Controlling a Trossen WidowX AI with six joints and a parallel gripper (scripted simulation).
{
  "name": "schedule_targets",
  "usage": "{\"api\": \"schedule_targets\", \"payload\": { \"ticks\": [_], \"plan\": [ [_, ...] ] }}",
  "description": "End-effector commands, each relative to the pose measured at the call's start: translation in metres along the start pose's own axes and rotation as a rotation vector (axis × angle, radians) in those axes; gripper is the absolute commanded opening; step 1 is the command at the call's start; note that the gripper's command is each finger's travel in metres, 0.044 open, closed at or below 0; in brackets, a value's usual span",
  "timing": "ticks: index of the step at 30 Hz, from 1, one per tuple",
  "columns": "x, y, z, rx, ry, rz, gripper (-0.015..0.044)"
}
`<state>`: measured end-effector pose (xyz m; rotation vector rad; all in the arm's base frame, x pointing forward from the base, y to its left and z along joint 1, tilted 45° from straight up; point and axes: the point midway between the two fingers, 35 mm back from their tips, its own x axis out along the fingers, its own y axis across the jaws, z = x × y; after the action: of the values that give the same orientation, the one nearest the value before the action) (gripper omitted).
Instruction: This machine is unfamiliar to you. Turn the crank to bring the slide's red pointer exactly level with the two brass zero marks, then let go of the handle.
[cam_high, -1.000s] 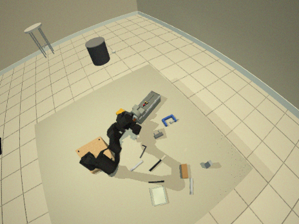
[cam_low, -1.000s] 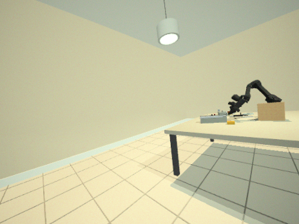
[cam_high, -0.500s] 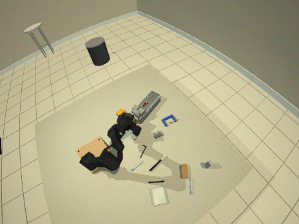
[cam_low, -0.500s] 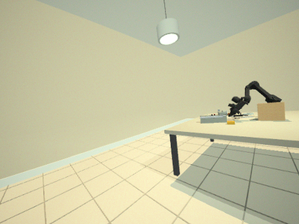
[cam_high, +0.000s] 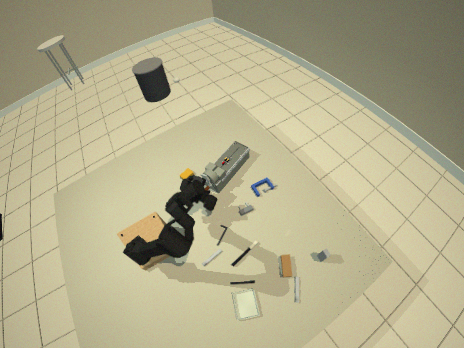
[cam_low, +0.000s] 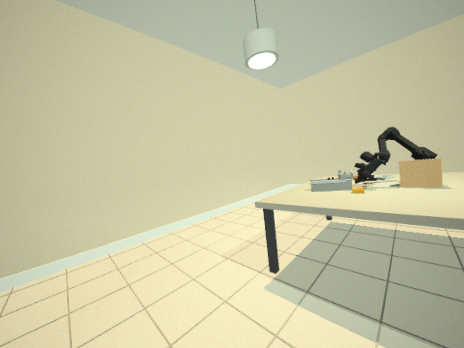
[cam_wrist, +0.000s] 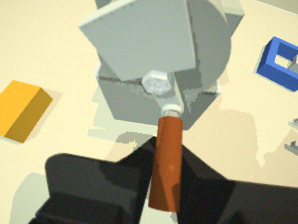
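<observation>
A: So, where's the pincer (cam_high: 205, 187) (cam_low: 364, 180) (cam_wrist: 164, 142) at on this crank thing?
B: Clamped on the orange-brown handle (cam_wrist: 166, 165), one black finger on each side. The handle hangs off the crank (cam_wrist: 173, 95), at the near end of the grey machine (cam_high: 230, 167) (cam_low: 331, 185) (cam_wrist: 150, 100).
A: And the red pointer (cam_high: 223, 163)?
B: Top view has it on the machine's upper face, right by the brass bits, but it's tiny there. Can't tell if it's level with the marks, and the wrist view doesn't show it, sorry.
A: Anything else around?
B: Yeah, a yellow block (cam_high: 187, 174) (cam_low: 358, 190) (cam_wrist: 22, 111) near the crank end, and a blue clamp-shaped piece (cam_high: 260, 183) (cam_wrist: 278, 65) off on the other side of the machine. All on the table (cam_high: 115, 185) (cam_low: 360, 212), same as the wooden block (cam_high: 142, 229) (cam_low: 420, 173) under the arm's base.
</observation>
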<state>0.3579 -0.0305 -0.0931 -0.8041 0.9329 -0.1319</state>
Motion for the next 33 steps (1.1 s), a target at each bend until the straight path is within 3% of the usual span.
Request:
{"api": "schedule_targets", "payload": {
  "ticks": [1, 33],
  "plan": [
    [0.003, 0.008, -0.003, 0.002, 0.003, 0.009, 0.0],
    [-0.001, 0.029, -0.001, 0.003, 0.003, 0.01, 0.0]
  ]
}}
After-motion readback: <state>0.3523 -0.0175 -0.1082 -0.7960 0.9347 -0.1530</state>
